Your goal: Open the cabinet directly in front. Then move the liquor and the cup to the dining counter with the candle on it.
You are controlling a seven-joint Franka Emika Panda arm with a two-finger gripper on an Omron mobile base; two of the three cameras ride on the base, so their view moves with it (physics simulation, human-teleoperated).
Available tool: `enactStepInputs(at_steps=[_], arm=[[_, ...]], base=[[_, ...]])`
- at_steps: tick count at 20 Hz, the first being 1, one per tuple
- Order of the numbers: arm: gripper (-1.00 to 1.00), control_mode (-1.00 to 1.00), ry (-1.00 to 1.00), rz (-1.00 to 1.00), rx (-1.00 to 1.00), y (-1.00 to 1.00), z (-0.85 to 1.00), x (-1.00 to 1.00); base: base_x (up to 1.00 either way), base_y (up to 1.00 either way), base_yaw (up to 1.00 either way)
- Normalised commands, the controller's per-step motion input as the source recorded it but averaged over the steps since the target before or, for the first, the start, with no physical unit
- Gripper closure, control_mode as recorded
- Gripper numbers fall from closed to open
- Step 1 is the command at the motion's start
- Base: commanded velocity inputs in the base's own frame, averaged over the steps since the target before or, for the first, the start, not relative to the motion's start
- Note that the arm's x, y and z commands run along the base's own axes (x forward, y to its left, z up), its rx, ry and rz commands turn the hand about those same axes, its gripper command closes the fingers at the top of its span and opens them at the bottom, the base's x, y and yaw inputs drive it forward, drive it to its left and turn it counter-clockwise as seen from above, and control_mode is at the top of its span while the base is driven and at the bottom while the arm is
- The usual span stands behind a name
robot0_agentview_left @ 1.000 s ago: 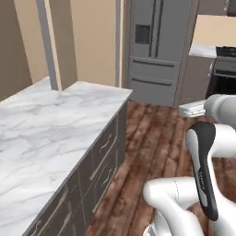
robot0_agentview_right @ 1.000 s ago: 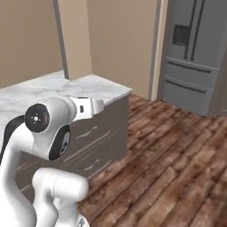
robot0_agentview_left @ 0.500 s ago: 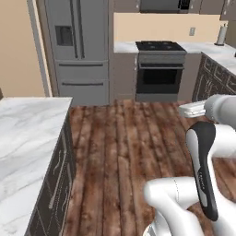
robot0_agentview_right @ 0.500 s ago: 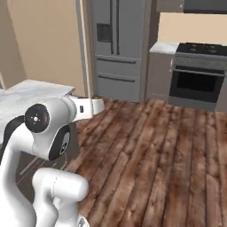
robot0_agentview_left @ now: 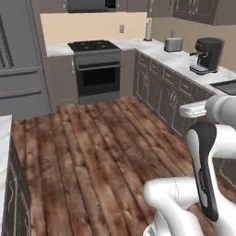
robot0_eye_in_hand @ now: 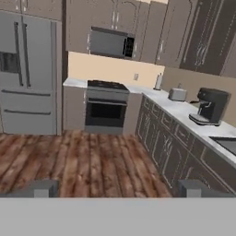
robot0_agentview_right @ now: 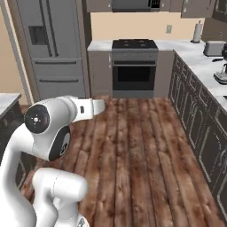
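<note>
Simulated kitchen with a dark wood-plank floor [robot0_agentview_left: 92,152] and beige walls. Against the far wall stand a grey double-door refrigerator [robot0_agentview_right: 48,44] and, to its right, a stainless range [robot0_agentview_right: 134,66] with a black oven window and a microwave [robot0_eye_in_hand: 110,43] mounted above it. An L-shaped marble worktop [robot0_agentview_left: 184,62] runs from the range along the right-hand wall over dark grey-brown base cabinets [robot0_agentview_left: 161,90]; on it stand a paper-towel roll [robot0_agentview_left: 148,30], a toaster [robot0_agentview_left: 173,44] and a black coffee machine [robot0_agentview_left: 206,54], with the corner of a sink [robot0_agentview_left: 226,86] just beyond the coffee machine. Dark grey-brown wall cabinets [robot0_eye_in_hand: 203,32] with long silver handles hang above this worktop, their doors shut. At the left edge of the left base view a sliver of the dining counter [robot0_agentview_left: 3,152] shows, its marble top above grey drawer fronts. The open floor between robot and worktop carries no obstacle. In the hand view, the gripper [robot0_eye_in_hand: 117,189] points toward the range and worktop corner; its two tips stand wide apart, near opposite sides of the frame, holding and touching nothing.
</note>
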Motion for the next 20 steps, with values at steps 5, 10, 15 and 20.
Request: enactStepInputs(at_steps=[5, 10, 15, 20], arm=[[-1.0, 1.0, 0.0, 0.0, 0.0, 0.0, 0.0, 0.0], [-1.0, 1.0, 0.0, 0.0, 0.0, 0.0, 0.0, 0.0], [-1.0, 1.0, 0.0, 0.0, 0.0, 0.0, 0.0, 0.0], [-1.0, 1.0, 0.0, 0.0, 0.0, 0.0, 0.0, 0.0]], base=[[0.51, 0.01, -0.46], [0.81, 0.18, -0.34], [0.95, 0.4, -0.22], [1.0, 0.59, -0.16]])
